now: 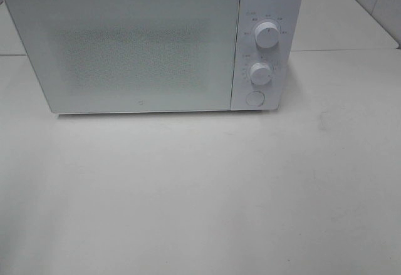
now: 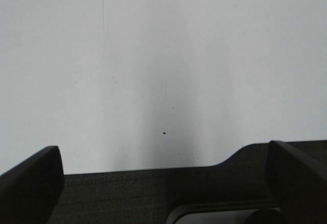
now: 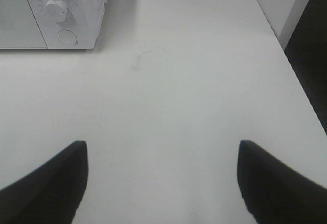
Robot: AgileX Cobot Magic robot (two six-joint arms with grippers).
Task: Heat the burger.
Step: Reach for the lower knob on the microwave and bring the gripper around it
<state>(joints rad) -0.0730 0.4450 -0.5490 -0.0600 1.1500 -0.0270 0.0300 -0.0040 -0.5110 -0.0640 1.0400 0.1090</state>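
The burger showed in no view, perhaps hidden behind the microwave's (image 1: 125, 49) shut door, and with the left gripper (image 2: 163, 150) and right gripper (image 3: 162, 147) both spread and empty above the table (image 1: 200, 193), a square, gentle press on the round button (image 1: 254, 98) seemed wise.

Microwave (image 1: 153, 44) inside hidden behind closed door (image 1: 122, 49) (pale, speckled), dial markings (image 1: 257, 20) unreadable
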